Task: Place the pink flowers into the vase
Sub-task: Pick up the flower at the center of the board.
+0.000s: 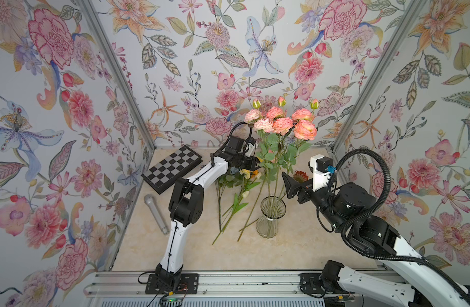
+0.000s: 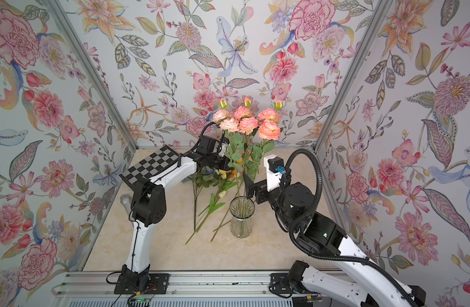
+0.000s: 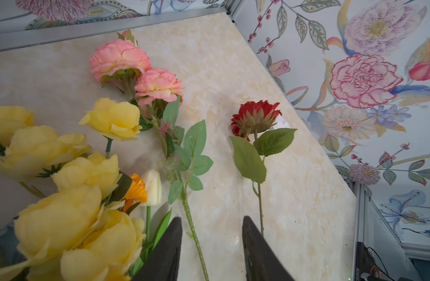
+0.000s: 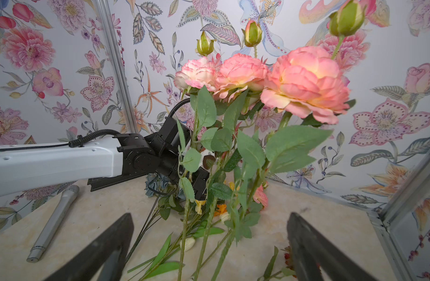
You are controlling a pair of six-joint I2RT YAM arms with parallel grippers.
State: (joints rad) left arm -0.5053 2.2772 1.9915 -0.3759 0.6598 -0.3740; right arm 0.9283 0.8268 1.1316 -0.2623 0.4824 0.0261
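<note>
The vase [image 1: 271,220] stands on the table [image 1: 295,252], just below and ahead of the right pincer [image 4: 210,215]. The rose sprays [image 1: 279,125] stand upright in it, their blooms above that pincer. Beyond the sprays from there, the left pincer [image 3: 211,219] hangs low over stems lying on the table. A loose rose spray [image 3: 158,85] runs between its fingers, blooms ahead of it. A single-bloom stem [image 3: 255,116] lies just outside one finger, a big-bloomed bunch [image 3: 70,219] outside the other. Past the left arm lie a chessboard [image 1: 172,167] and a microphone [image 1: 157,212].
</note>
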